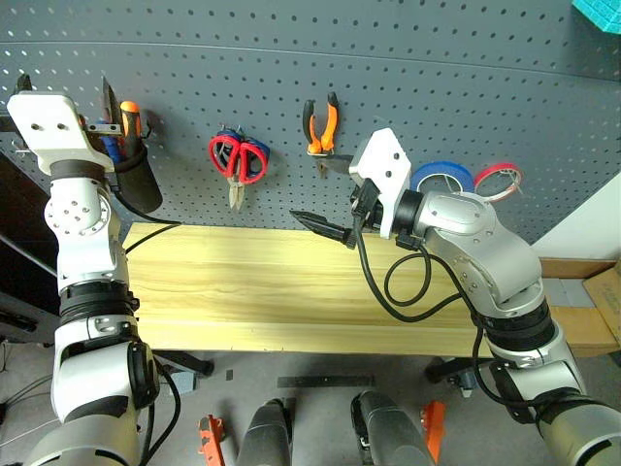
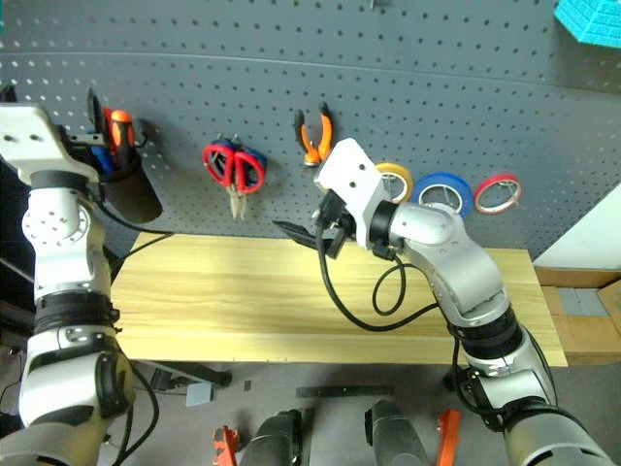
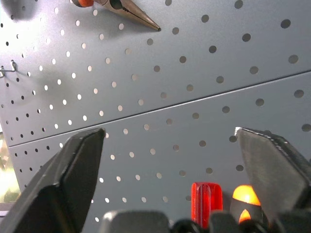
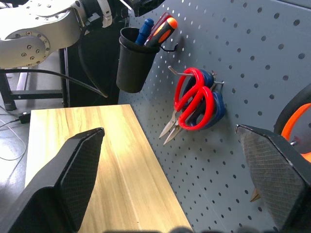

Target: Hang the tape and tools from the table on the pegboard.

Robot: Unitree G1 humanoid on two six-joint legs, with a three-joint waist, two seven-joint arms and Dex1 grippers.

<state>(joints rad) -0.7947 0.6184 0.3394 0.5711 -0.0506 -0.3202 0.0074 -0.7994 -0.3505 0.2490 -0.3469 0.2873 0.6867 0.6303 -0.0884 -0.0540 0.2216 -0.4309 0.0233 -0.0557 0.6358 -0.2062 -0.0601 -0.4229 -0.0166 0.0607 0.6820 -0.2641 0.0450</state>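
Observation:
On the dark grey pegboard hang the red-handled scissors, the orange-and-black pliers and the blue tape. A black cup at the board's left holds the blue-handled screwdriver beside a red and an orange one. My left gripper stands open just above that cup, with nothing between its fingers. My right gripper is open and empty, held level over the wooden table below the pliers.
A yellow roll and a red roll hang beside the blue tape. Blue-handled scissors hang behind the red ones. A cardboard box lies right of the table. A teal object is at the top right corner.

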